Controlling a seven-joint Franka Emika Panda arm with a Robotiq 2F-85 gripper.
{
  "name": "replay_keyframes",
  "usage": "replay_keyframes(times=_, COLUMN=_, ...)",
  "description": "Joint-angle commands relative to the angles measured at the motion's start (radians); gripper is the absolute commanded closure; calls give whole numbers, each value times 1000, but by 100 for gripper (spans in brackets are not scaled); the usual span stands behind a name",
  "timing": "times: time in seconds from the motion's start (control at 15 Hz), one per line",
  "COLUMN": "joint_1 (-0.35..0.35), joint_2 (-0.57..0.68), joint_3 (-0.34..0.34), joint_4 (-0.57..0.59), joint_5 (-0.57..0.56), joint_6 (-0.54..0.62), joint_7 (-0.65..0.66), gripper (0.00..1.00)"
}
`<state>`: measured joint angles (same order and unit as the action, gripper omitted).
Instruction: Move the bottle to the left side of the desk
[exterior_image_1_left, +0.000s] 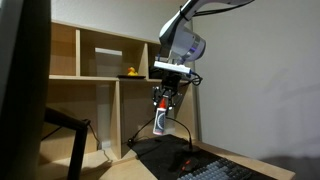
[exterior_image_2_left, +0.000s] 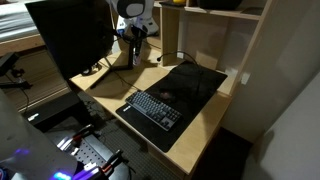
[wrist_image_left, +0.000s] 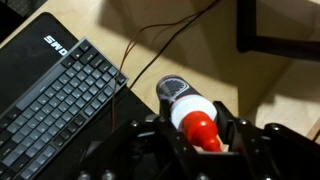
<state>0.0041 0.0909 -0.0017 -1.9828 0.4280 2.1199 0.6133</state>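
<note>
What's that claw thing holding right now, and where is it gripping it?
The gripper holds the bottle by its upper end, near the red cap, with the white body hanging below.

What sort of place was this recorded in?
Probably an office or home workstation: a wooden desk with a keyboard on a dark mat, a monitor, and a cubby shelf behind.

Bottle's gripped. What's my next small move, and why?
Probably lower it straight down. The gripper holds the bottle above bare wood of the desk, clear of the keyboard and mat, so setting down there looks unobstructed.
</note>
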Motion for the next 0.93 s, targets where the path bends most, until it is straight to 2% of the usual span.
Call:
replay_keyframes(times=0.0, joint_1=4, joint_2=-8, joint_3=-1, joint_4=-4, joint_5=1, joint_6=4, joint_7=-5, gripper=55)
replay_keyframes(times=0.07, joint_1=2, joint_2=-15, joint_3=-2, joint_4=-8, joint_5=1, joint_6=5, joint_7=-11, gripper=55)
replay_keyframes(times=0.13, joint_1=1, joint_2=-2, joint_3=-6, joint_4=-5, joint_5=-21, joint_6=0, joint_7=7, gripper=80)
replay_keyframes(times=0.53, joint_1=53, joint_2=117, joint_3=25, joint_4=-9, joint_5=-98, joint_6=63, joint_7=-38, gripper=80)
replay_keyframes(times=0.8, joint_1=88, joint_2=169, joint_3=18, joint_4=11, joint_5=-219, joint_6=161, joint_7=-52, gripper=80)
replay_keyframes(times=0.87, joint_1=86, joint_2=166, joint_3=17, joint_4=11, joint_5=-217, joint_6=193, joint_7=-59, gripper=80)
